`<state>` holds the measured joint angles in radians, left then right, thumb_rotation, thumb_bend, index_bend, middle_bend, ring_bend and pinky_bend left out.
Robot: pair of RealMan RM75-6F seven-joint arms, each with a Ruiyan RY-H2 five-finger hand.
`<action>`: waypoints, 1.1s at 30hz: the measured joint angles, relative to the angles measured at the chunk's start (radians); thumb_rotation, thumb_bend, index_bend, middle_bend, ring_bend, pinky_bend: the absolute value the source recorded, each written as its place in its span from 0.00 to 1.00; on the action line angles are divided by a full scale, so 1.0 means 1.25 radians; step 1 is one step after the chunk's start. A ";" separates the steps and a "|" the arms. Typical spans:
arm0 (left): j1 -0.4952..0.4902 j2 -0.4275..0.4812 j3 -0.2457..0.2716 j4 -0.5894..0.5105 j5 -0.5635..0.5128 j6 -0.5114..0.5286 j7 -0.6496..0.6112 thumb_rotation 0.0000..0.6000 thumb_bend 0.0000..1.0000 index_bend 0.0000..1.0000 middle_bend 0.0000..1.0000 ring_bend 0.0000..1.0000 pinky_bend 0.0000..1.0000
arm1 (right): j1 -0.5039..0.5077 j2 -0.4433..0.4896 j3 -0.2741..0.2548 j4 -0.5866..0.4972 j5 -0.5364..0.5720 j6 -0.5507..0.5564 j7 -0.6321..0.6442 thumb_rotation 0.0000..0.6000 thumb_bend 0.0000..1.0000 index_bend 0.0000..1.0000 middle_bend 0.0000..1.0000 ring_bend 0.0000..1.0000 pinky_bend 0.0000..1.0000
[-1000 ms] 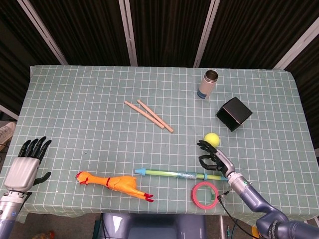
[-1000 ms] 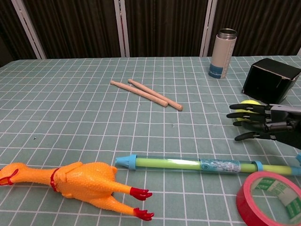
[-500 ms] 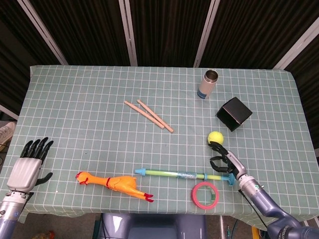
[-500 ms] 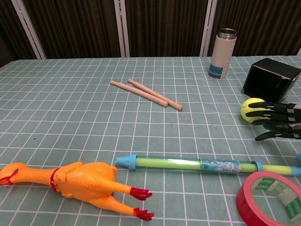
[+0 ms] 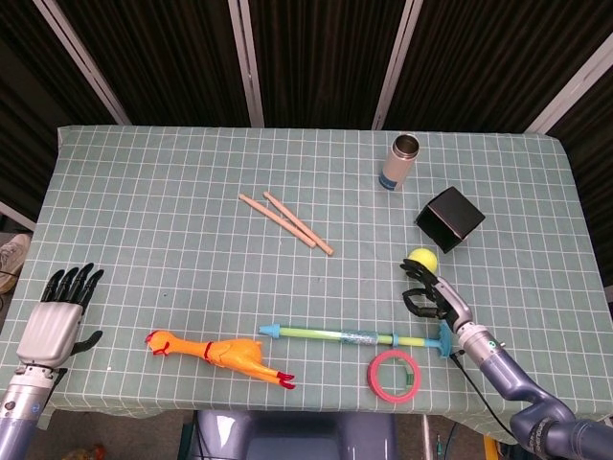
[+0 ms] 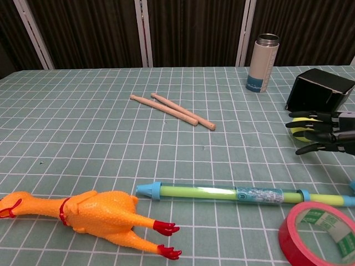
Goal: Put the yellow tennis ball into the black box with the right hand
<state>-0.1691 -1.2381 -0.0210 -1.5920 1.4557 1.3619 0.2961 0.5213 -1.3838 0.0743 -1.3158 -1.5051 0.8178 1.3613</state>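
Note:
The yellow tennis ball (image 5: 421,258) (image 6: 301,127) lies on the tablecloth just in front of the black box (image 5: 449,218) (image 6: 320,90), which lies tipped on its side. My right hand (image 5: 431,298) (image 6: 326,133) is just on the near side of the ball, fingers (image 6: 302,124) spread and reaching across it. I cannot tell whether they touch it, and nothing is gripped. My left hand (image 5: 57,316) rests at the table's left front corner with its fingers spread and nothing in it; only the head view shows it.
A steel bottle (image 5: 402,161) (image 6: 262,55) stands behind the box. Two wooden sticks (image 5: 285,221) (image 6: 173,111) lie mid-table. Near the front edge are a rubber chicken (image 5: 218,352) (image 6: 89,213), a long green tube (image 5: 345,335) (image 6: 233,194) and a red tape roll (image 5: 395,374) (image 6: 319,233).
The ball has rolled a little up and right towards the black box. My right hand drew back, then came up on the near side of the ball. The left hand barely shifted.

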 measured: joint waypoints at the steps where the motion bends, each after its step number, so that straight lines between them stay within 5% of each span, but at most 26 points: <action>1: -0.001 -0.001 -0.001 0.000 -0.002 -0.001 0.003 1.00 0.16 0.00 0.00 0.00 0.00 | 0.006 -0.001 -0.002 0.011 -0.004 -0.006 0.011 1.00 0.50 0.08 0.11 0.09 0.27; 19: -0.019 -0.029 -0.015 -0.006 -0.047 -0.026 0.073 1.00 0.16 0.00 0.00 0.00 0.00 | 0.065 -0.002 -0.059 0.184 -0.076 -0.023 0.147 1.00 0.50 0.08 0.11 0.12 0.27; 33: -0.026 -0.044 -0.017 -0.009 -0.069 -0.032 0.110 1.00 0.16 0.00 0.00 0.00 0.00 | 0.094 0.017 -0.109 0.262 -0.108 -0.032 0.114 1.00 0.50 0.14 0.14 0.19 0.27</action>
<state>-0.2013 -1.2930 -0.0418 -1.6035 1.3699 1.3222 0.4332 0.6384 -1.3626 -0.0622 -0.9887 -1.6403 0.7781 1.5036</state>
